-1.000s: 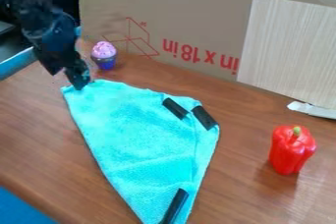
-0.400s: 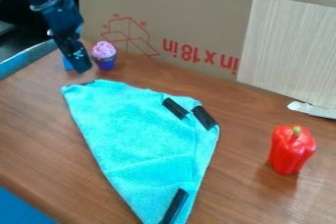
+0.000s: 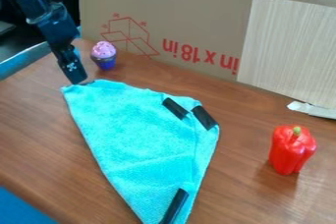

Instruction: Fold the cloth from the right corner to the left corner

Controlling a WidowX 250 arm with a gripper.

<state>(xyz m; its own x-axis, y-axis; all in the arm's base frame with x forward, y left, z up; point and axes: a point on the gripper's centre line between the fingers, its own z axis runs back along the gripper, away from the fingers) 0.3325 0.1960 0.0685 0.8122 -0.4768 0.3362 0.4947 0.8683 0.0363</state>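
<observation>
At the upper left, the black gripper hangs down with its tip just above or at the far left corner of the cloth; I cannot tell whether they touch. The turquoise cloth lies folded on the brown table, narrowing to a point at the bottom edge of the view. Two black strips sit near its right corner and another close to its bottom point. Part of a dark strip shows at the cloth's upper left corner, beside the gripper.
A toy cupcake with a pink top stands right of the gripper. A red pepper stands at the right on the table. Behind, a cardboard panel closes off the back.
From the cloth's far left corner the gripper rose toward the cupcake, then came down again slightly left. The cloth's main body has kept its place.
</observation>
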